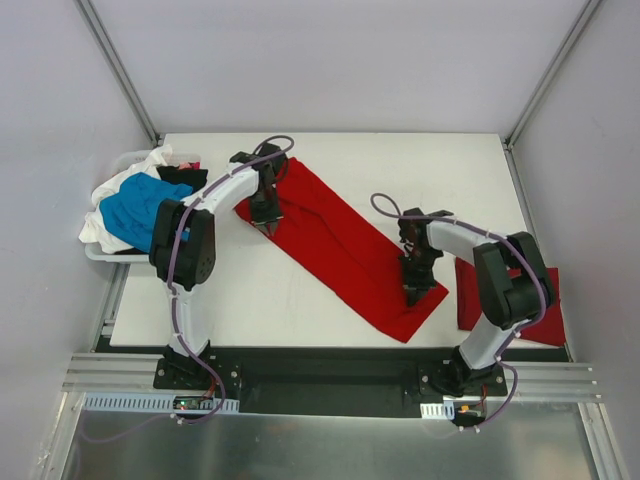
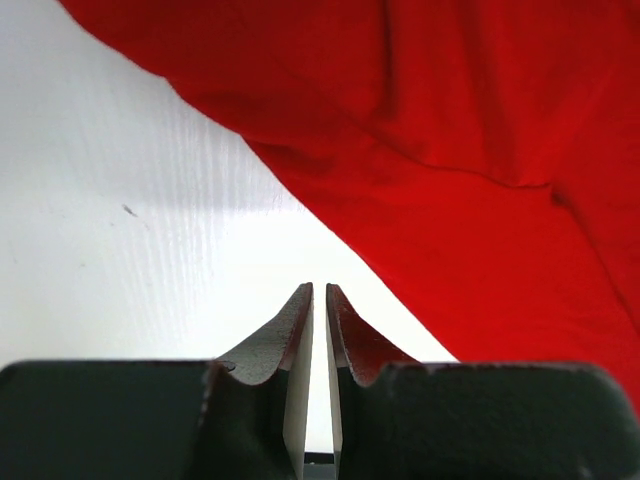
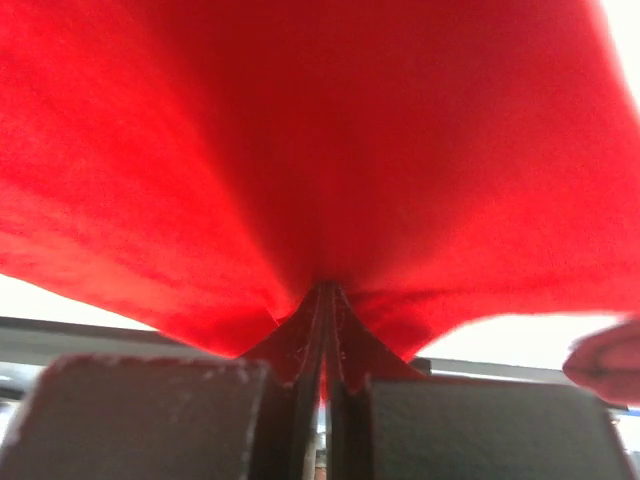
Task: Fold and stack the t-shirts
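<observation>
The long red soft-cloth t-shirt (image 1: pixel 335 240) lies limp on the white bench (image 1: pixel 250 300) and is probably light. The right gripper (image 1: pixel 413 291) pinches its hem. The left gripper (image 2: pixel 320 292) is nearly pressed together and empty. Corners look like the best hold.

2 red tees (image 1: pixel 340 240), 1 blue (image 1: pixel 135 210), 2 arms (image 1: pixel 200 230)

The red t-shirt (image 1: pixel 340 245) is soft matt cloth, lightly creased. The white table (image 2: pixel 120 200) looks smooth with a faint sheen. The left gripper (image 2: pixel 319 292) has dark, rough-grained fingers (image 2: pixel 275 345).
</observation>
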You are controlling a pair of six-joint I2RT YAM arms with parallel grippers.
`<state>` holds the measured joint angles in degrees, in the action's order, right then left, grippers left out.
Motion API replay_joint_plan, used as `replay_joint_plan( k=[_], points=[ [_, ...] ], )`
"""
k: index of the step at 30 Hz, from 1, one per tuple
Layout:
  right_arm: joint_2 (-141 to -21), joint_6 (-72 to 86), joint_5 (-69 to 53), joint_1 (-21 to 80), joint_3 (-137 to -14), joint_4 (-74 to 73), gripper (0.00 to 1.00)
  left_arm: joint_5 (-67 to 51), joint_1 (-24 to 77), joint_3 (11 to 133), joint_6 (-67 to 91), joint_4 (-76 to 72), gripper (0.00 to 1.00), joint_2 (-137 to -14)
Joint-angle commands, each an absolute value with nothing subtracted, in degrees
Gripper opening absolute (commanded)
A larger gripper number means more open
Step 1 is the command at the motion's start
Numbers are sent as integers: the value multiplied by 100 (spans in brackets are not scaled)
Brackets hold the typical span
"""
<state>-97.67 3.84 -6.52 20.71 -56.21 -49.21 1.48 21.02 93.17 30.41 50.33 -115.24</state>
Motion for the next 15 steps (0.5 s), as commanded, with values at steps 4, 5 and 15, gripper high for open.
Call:
replay_joint_plan(
  k=[4,5,15],
  points=[
    [-9861,825,-905,2961,-5493,-4579,1,475,2083,9431,2918,5335,10,-10872],
    [-9870,835,-827,3058,-5519,-4579,1,492,2074,9413,2918,5335,10,-10811],
    [-10439,1142,-457,5068,-6984,-5062,1,388,1872,9439,2830,5335,11,-10714]
  ],
)
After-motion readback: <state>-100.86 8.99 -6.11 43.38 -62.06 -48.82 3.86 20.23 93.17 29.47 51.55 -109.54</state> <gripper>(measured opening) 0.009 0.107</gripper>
